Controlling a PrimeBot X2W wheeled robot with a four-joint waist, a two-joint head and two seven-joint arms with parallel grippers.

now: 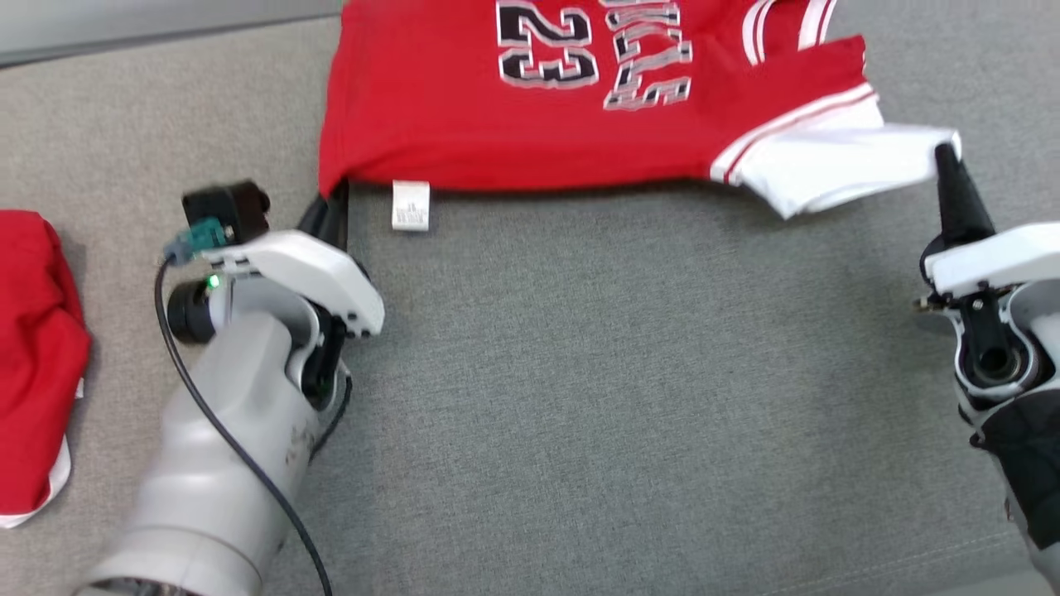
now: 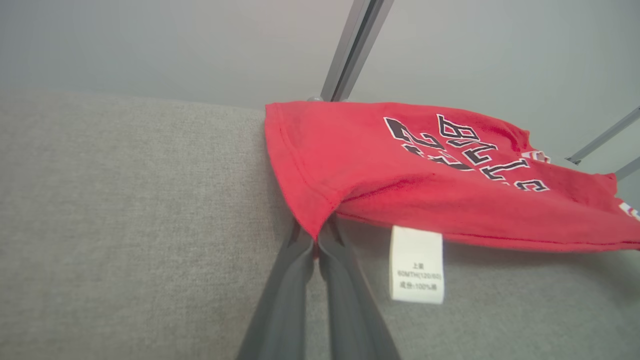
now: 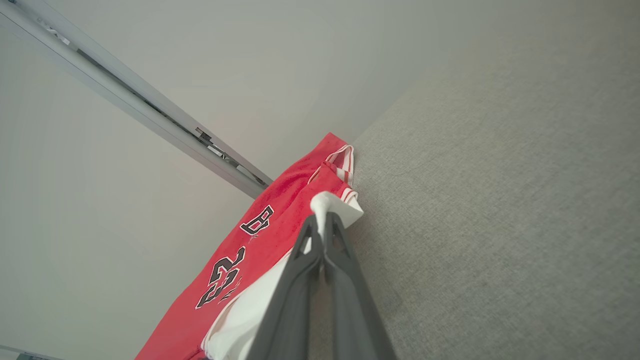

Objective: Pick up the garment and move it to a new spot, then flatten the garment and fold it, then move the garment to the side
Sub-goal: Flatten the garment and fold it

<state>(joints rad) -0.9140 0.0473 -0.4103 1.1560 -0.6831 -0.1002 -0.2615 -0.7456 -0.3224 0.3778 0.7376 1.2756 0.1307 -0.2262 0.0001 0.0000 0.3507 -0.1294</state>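
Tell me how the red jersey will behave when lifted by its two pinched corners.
Probably floppy: the red jersey drapes between the left gripper and right gripper, so its middle would likely sag. It looks thin and light. The white sleeve seems held only at its edge, so it might slip.

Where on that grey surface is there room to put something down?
Widest bare patch: the grey surface in front of the red jersey, between the left gripper and right gripper. A narrower strip separates the jersey from the second red garment at the left. The far edge is bare to the left of the jersey.
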